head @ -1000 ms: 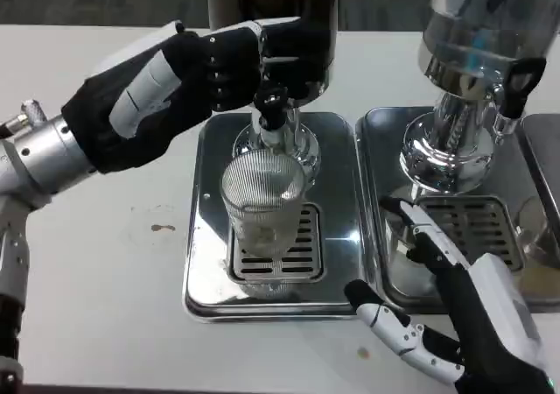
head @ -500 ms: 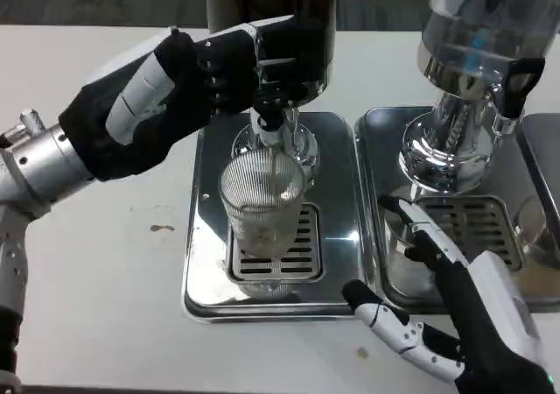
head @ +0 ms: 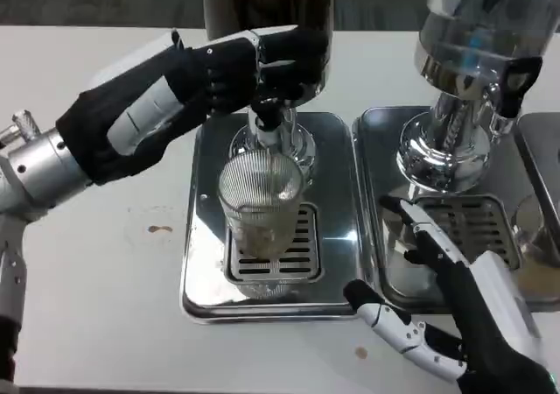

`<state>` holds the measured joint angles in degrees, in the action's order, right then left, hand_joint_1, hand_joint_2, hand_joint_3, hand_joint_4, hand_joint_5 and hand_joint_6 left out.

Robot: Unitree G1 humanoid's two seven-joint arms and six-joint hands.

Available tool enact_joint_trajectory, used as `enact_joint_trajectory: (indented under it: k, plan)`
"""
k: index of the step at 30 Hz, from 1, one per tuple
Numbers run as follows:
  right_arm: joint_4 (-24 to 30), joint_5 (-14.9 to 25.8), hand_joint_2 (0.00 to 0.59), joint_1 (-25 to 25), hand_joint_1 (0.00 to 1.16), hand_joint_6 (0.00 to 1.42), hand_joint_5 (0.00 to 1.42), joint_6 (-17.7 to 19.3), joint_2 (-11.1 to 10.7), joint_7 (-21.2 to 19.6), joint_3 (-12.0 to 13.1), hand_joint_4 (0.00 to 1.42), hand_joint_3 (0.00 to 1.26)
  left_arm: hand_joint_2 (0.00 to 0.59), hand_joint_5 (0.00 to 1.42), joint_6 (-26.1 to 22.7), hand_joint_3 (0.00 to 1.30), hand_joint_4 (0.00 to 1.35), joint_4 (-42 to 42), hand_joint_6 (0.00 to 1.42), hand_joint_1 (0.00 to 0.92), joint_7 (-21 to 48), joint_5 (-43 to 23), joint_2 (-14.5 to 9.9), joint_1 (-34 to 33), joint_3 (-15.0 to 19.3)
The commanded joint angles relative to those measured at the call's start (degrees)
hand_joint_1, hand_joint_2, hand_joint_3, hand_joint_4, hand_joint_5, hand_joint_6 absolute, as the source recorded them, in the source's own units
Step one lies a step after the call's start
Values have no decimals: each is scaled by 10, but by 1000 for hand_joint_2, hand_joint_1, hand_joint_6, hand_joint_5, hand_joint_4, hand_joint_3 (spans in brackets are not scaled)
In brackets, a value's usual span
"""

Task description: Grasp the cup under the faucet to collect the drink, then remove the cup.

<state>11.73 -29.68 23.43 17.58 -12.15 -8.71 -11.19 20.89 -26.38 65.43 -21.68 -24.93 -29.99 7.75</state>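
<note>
A clear ribbed cup (head: pixel 260 210) stands upright on the grate of the left steel drip tray (head: pixel 199 245), directly under the black-tipped faucet (head: pixel 267 114) of the dark dispenser. My left hand (head: pixel 219 70) reaches in from the left above the cup, and its fingers (head: pixel 284 57) are curled over the faucet's handle. The lower part of the cup looks faintly tan. My right hand (head: pixel 455 315) lies low at the front right with its fingers spread, holding nothing, a short way to the right of the cup and apart from it.
A second, chrome dispenser (head: pixel 455 105) stands at the right on its own steel tray (head: pixel 490 228), just behind my right hand. A small brown stain (head: pixel 159 229) marks the white table left of the trays. The table's front edge runs close below my right hand.
My left hand's fingers have shifted a little toward the front over the faucet handle. The cup and my right hand have stayed where they were.
</note>
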Motion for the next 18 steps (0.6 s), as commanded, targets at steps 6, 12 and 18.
enact_joint_trajectory:
  k: [6, 12, 18]
  plan:
    - [5, 6, 193, 3, 308, 282, 97, 1, -3, 8, 6, 84, 129, 118, 153, 57, 194, 111, 4, 188, 0, -1, 25, -10, 11, -12]
    - [3, 6, 198, 0, 312, 282, 97, 3, -4, 9, 6, 86, 135, 118, 157, 91, 197, 112, 1, 189, 0, -10, 32, -11, 14, -15]
    - [1, 8, 203, -5, 314, 282, 97, 6, -6, 11, 6, 86, 136, 118, 162, 127, 199, 112, -5, 190, 0, -24, 40, -16, 16, -21]
